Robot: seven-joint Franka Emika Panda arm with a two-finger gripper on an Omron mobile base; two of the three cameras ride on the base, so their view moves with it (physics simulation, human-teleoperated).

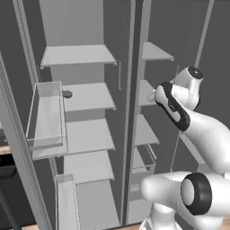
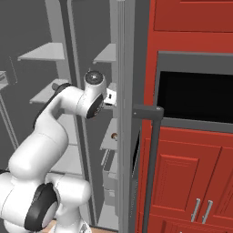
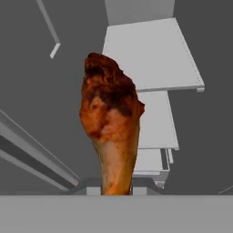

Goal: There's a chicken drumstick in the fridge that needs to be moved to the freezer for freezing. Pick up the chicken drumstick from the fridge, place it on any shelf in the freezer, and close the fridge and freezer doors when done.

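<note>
Above grey shelves [image 3: 154, 54], chicken drumstick [image 3: 110, 123], red cabinets [image 2: 191, 173]

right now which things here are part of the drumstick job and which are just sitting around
Part of the job:
- chicken drumstick, clamped in the gripper
- shelves of the open fridge and freezer
- open door

Just there:
- small dark item on a shelf
- door bin
- red cabinets
- dark oven opening

We are seeing the chicken drumstick [image 3: 110, 125] showing mottled orange-brown with dark charred patches at its far end, paling to tan nearest the gripper; beyond it the shelves [image 3: 152, 54] are looking pale grey, perhaps white.
</note>
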